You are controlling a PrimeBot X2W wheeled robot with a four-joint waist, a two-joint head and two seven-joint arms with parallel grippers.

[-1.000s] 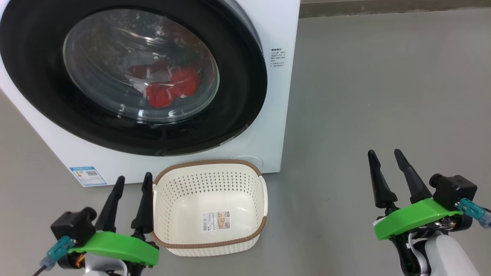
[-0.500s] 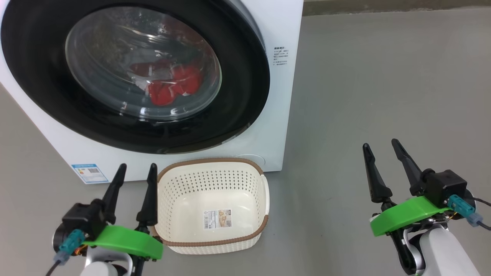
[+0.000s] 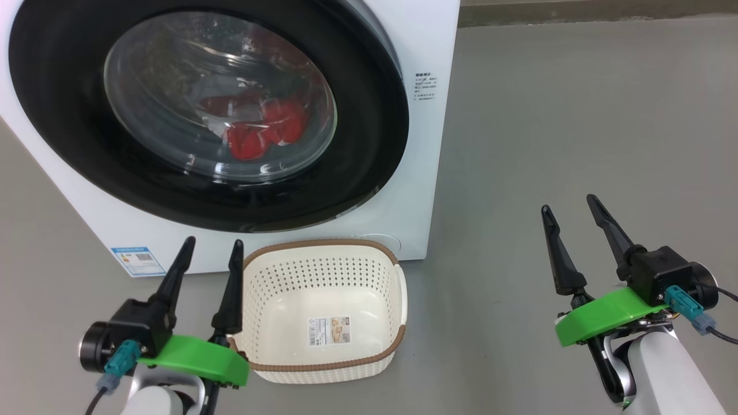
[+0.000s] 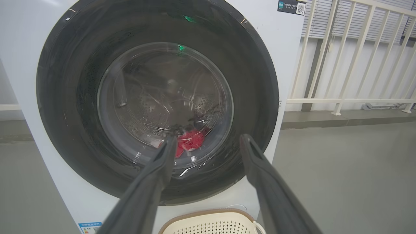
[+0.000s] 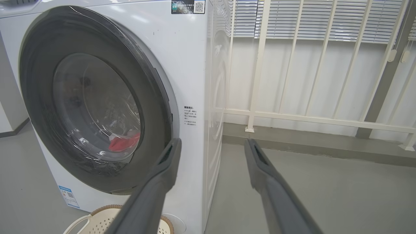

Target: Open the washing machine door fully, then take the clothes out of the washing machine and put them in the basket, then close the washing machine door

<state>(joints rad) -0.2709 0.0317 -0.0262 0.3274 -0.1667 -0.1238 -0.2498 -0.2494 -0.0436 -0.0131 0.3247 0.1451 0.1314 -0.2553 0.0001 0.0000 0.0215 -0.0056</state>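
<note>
Basket (image 3: pixel 323 271) just beside spread left jaws

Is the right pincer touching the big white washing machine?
Apart. The head view shows bare grey floor between the open right pincer and the big white front-loading washing machine.

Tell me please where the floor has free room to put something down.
Widest free patch: grey floor right of the washing machine, between the basket and the right gripper. Crowded: before the closed washing machine door, where the basket sits with the left gripper beside it.
</note>
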